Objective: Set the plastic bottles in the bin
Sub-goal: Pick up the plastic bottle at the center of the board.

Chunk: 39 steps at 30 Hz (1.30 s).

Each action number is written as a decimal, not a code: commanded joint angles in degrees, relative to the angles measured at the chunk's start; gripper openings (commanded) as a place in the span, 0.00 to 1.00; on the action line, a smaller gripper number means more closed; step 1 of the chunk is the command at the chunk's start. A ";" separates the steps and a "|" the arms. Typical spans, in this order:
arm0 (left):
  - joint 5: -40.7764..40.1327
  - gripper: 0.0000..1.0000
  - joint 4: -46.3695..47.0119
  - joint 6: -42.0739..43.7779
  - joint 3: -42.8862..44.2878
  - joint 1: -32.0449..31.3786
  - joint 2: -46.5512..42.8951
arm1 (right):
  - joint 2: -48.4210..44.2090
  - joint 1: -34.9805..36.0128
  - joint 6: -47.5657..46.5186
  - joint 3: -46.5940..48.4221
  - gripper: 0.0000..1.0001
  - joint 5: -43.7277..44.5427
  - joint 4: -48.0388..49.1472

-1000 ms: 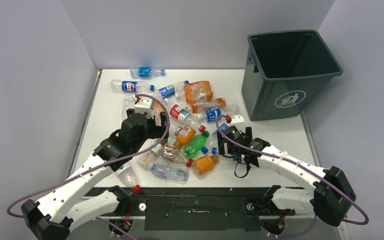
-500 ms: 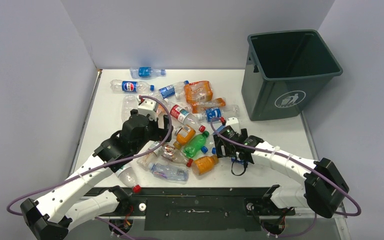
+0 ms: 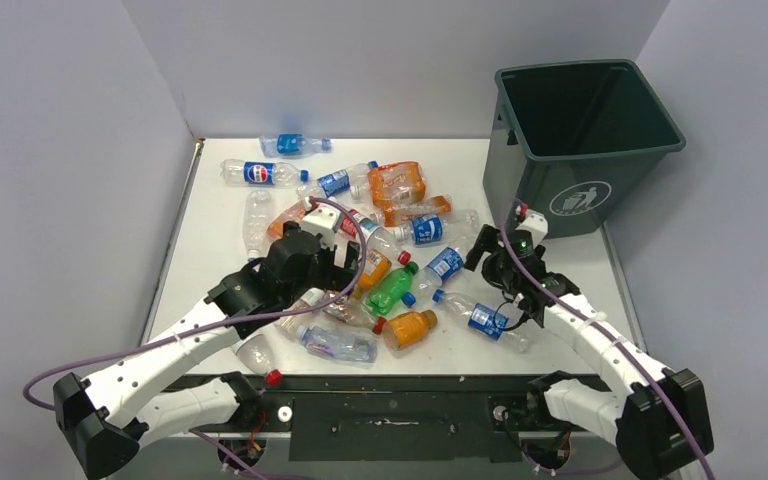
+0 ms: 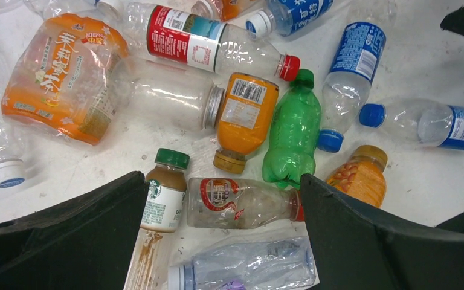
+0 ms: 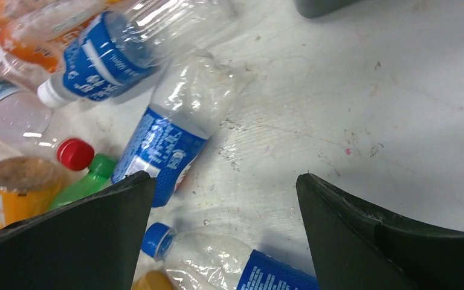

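**Pick hazards: crowded pile, tall bin**

Both my end effectors stand apart and hold nothing. The left end effector [image 4: 223,211] hangs over a red-labelled clear bottle [image 4: 241,202], which lies just beside a green-capped coffee bottle [image 4: 164,196]. The right end effector [image 5: 225,223] hangs over a blue-labelled bottle [image 5: 169,142]. The plastic bottles [image 3: 390,290] lie heaped at the middle of the bench [image 3: 210,230]. The bin [image 3: 560,190] stands at the far right corner, and no bottle shows inside it.

Likely faults:
- Neighbours lie close, so closing may pinch two bottles or push one aside.
- Round, thin walls may slip or crush between the fingers.
- A nudged bottle may roll off the near edge.
- A low carry may strike the bin wall.
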 commanded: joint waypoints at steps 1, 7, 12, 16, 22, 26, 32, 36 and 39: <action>-1.45 0.96 -0.42 1.47 2.81 -1.07 0.09 | 1.99 -5.11 8.96 -3.12 0.90 -8.52 11.93; -1.90 0.96 -0.41 1.51 2.73 -1.17 0.14 | 9.77 -5.13 14.64 -2.74 0.90 -7.11 20.30; -2.86 0.96 -0.37 1.43 2.64 -1.51 -0.04 | 17.68 -5.19 16.92 -2.39 0.90 -7.60 24.00; -3.51 0.96 -0.39 1.35 2.57 -1.73 0.11 | 21.91 -5.11 17.61 -2.42 0.91 -7.43 26.20; -4.68 0.96 -0.53 1.33 2.55 -1.93 0.66 | 26.94 -4.78 18.39 -2.27 0.97 -9.04 29.14; -5.35 0.96 -0.52 1.33 2.40 -2.04 0.66 | 29.16 -4.68 19.43 -2.32 0.93 -10.24 31.10; -5.82 0.96 -0.28 1.25 2.27 -2.10 0.75 | 29.80 -4.10 19.87 -2.04 0.79 -12.52 33.40; -6.82 0.96 0.20 1.16 1.93 -2.16 0.31 | 25.40 -3.88 18.34 -2.41 0.63 -12.44 33.54; -7.02 0.96 1.65 1.15 1.23 -2.17 -0.94 | 21.53 -3.88 16.62 -2.50 0.50 -12.71 32.87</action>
